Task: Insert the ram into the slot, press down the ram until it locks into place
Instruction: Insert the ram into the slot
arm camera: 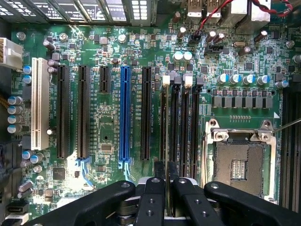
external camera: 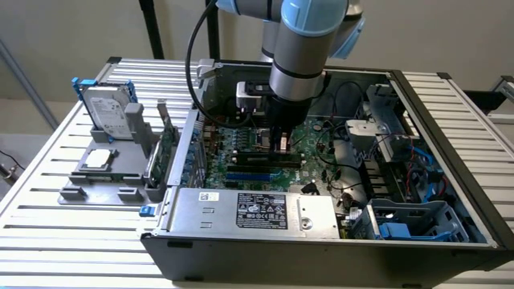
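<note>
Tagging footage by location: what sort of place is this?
Probably a robotics lab bench for PC assembly: an open desktop computer case sits on a slatted aluminium table, beside a grey fixture holding a hard drive.

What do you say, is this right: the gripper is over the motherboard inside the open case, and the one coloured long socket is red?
Only the colour is wrong. The gripper is over the motherboard inside the open case, but the coloured long socket is blue, as the wrist view shows.
</note>
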Tool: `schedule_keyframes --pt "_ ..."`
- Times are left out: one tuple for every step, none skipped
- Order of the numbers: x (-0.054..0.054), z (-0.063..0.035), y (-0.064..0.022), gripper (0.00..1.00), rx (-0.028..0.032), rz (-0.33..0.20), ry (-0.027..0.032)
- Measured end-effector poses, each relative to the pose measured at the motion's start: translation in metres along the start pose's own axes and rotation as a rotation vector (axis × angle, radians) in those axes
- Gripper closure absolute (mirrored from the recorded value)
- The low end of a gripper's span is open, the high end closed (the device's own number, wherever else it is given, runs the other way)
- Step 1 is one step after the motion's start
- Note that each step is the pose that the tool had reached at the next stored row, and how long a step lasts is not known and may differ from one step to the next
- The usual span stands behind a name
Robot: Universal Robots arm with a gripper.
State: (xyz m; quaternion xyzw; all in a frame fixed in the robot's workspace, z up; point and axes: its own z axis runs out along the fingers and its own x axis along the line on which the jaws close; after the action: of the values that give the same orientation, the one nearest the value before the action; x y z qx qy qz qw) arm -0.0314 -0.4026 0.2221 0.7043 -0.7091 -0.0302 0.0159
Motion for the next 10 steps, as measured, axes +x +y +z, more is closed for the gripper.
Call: schedule_keyframes --pt "0.0 0.0003 0.0 0.87 0.0 0.0 0.0" --pt "0.0 0.0006 -0.0001 0.87 0.0 0.0 -0.0001" --pt "0.0 0.0009 -0.0001 0.87 0.0 0.0 0.0" --pt "0.0 0.0012 -0.0001 0.87 0.0 0.0 0.0" --pt "0.0 0.0015 -0.0001 0.87 -0.0001 0.0 0.0002" --pt "0.0 0.0017 -0.0001 0.87 -0.0001 0.0 0.0005" --pt "0.0 0.0017 -0.0001 0.87 -0.0001 0.0 0.0006" --pt "0.0 0.0018 -0.0001 0.87 0.0 0.0 0.0005" --pt "0.0 0.0019 -0.0001 0.85 0.0 0.0 0.0005" --pt "0.0 0.0019 -0.0001 0.85 0.0 0.0 0.0005"
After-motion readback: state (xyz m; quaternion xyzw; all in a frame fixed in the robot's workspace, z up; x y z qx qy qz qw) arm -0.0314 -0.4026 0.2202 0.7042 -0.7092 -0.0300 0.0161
